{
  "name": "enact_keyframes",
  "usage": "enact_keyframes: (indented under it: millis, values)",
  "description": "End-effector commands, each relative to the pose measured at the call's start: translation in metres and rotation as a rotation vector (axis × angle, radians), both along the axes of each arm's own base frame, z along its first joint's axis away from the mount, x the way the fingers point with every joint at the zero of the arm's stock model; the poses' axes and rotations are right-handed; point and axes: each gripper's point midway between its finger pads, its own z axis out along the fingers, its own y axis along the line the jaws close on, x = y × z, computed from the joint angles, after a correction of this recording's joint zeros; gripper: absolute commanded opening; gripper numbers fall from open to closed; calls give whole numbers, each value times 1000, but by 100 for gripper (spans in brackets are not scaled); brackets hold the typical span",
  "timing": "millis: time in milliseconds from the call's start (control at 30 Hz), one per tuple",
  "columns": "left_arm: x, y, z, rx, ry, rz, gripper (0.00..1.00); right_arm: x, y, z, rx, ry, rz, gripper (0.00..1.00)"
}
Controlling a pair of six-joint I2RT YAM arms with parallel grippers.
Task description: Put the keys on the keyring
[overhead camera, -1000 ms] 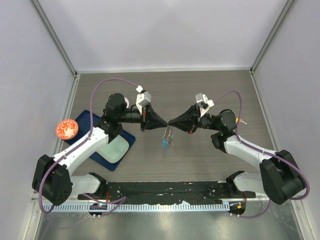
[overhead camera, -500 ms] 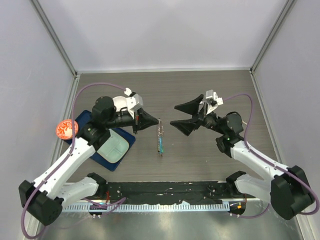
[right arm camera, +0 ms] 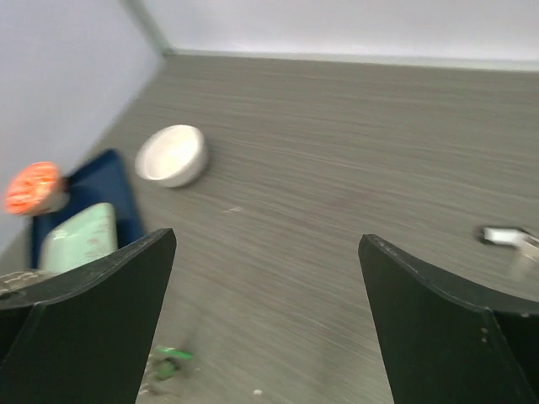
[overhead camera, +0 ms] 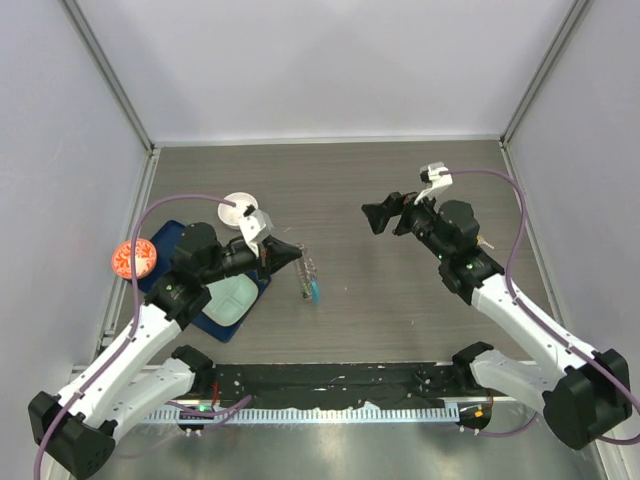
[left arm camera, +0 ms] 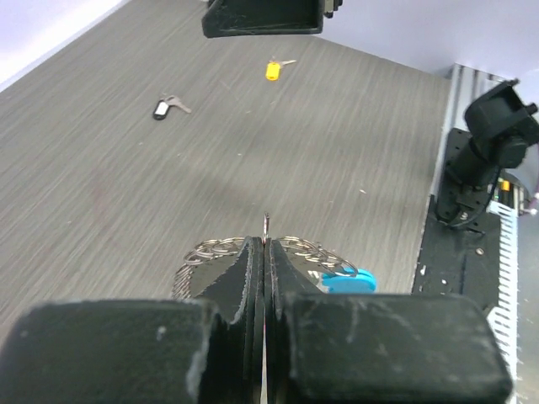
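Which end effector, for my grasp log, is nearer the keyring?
Left. The left end effector grips the keyring; the right end effector is open, well apart from it.

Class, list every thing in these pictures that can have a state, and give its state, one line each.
Left gripper: shut on the keyring.
Right gripper: open, empty.
Keyring: clamped between the left gripper's fingers.
Black-headed key: loose, flat on the table, off the ring.
Yellow-headed key: loose, flat on the table.
White bowl: upright, empty.
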Motion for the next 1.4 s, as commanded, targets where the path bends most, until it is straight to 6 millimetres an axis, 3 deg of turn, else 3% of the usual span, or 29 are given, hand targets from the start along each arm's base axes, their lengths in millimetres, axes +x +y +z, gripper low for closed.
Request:
enact_keyframes:
  millis: [0,200,233,333,367,433,467,567,600,633,900,1367]
  values:
    - [18,14,23,-2,-57,138,0,29,-61,-52,-265,184,-296,96]
    - [33,27,8,61,-22,247,0,63,-102,-83,-312,312,-474,87]
    - [34,28,7,64,-20,255,0,70,-104,-99,-335,351,-486,84]
    - [36,33,6,69,-23,291,0,92,-112,-108,-359,368,-515,76]
    - [38,35,6,83,-46,297,0,99,-114,-125,-378,407,-517,71]
    - [42,40,5,95,-53,325,0,117,-121,-124,-362,411,-533,64]
    - [42,40,4,100,-51,328,0,123,-123,-139,-376,447,-537,59]
    - [42,42,3,105,-57,338,0,144,-133,-141,-373,453,-561,50]
    - [43,43,3,105,-58,344,0,148,-133,-156,-388,484,-553,47]
    - [43,44,2,104,-57,347,0,154,-132,-155,-385,481,-550,43]
    - [45,43,1,100,-55,356,0,174,-125,-189,-383,499,-521,32]
    - [44,42,0,97,-54,348,0,199,-125,-199,-395,463,-537,25]
